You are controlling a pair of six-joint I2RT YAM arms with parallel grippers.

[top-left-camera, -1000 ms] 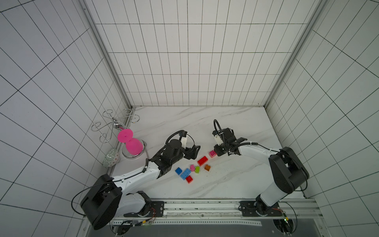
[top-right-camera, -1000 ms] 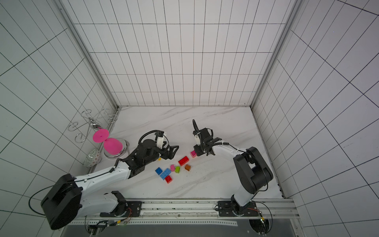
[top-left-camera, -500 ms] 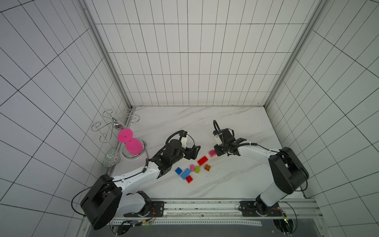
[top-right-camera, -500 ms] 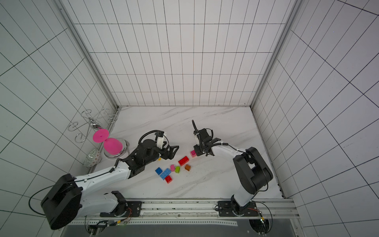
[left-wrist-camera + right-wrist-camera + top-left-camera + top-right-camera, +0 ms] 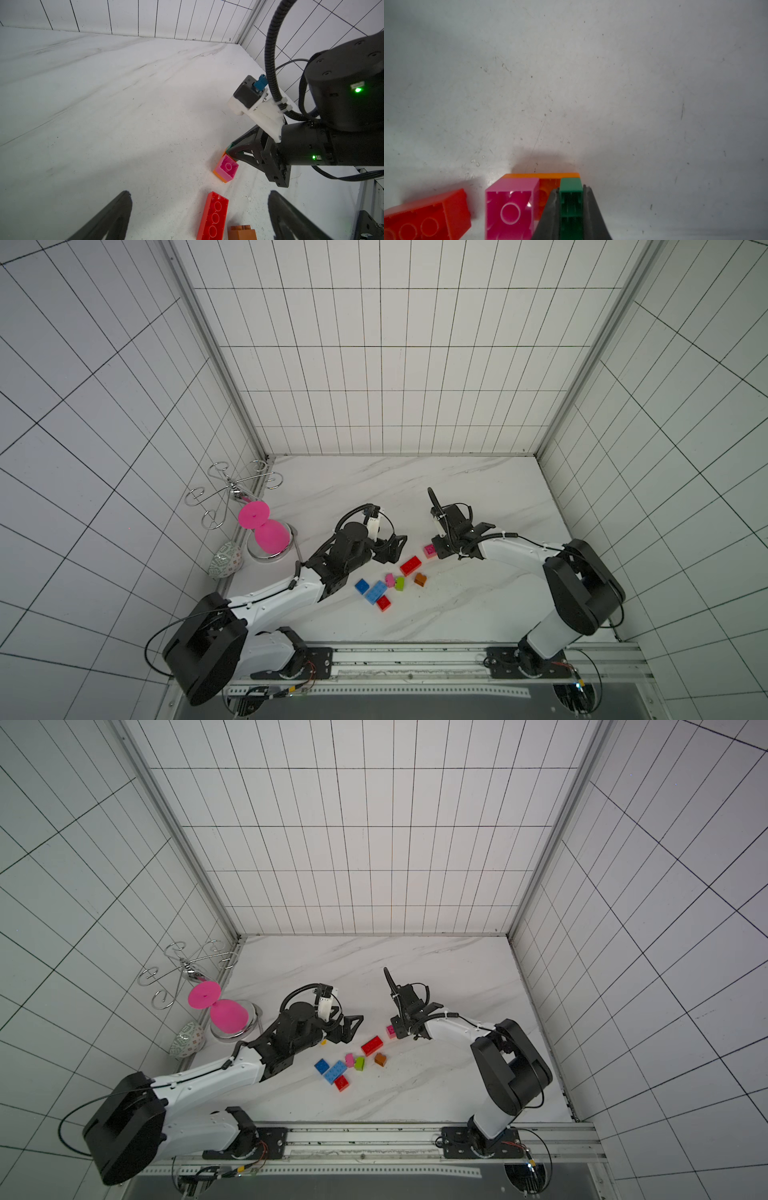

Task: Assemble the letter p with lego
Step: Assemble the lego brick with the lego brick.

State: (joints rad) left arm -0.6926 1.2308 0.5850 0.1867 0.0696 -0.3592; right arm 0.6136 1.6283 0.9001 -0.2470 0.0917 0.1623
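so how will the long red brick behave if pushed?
Long red brick: moulded plastic, probably stiff. Hollow underside shows, so likely light. Lying low on the smooth tabletop, it should slide or pivot, not roll.

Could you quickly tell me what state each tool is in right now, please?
Left tool: open, holding nothing.
Right tool: closed on a green brick.

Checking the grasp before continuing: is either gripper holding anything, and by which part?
The right gripper is shut on the green brick, pinching its two opposite side walls. The left gripper is open and holds nothing.
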